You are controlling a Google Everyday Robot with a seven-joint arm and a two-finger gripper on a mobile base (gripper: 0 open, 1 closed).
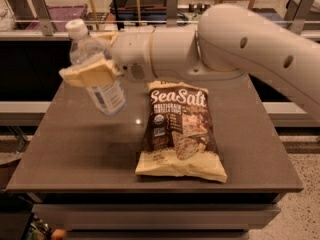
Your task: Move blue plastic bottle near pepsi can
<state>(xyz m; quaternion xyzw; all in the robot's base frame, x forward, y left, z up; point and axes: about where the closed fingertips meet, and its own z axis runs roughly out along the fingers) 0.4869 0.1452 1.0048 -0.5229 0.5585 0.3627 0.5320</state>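
Left: the blue plastic bottle (107, 95) hangs above the left part of the tabletop (75, 154), clear of the surface; the white cap is uppermost and leans left, the label end points down and right.

The gripper (92, 64) sits at the bottle's middle, over the far-left of the tabletop; the fingers (86, 75) are clenched around the bottle's body, one tan pad across its near side, the other showing behind its shoulder.

The arm (240, 49) runs from there to the right edge of the view, along the far side of the tabletop.

Centre-right: a Sea Salt chip bag (179, 131) lies flat toward the near edge, apart from the bottle; no part of the task.

We do not see the pepsi can in this view; arm and bottle cover much of the far edge, so it may sit behind them; we cannot tell.

Judgement: grasp and lift look done; the step in hand is the carry.

The next move calls for finding the can and bringing the bottle to a bare spot near it. The bottle then needs righting and lowering until its base rests, and only then letting go. We would approach without brushing the can; set down at this tilt, the bottle would likely topple.
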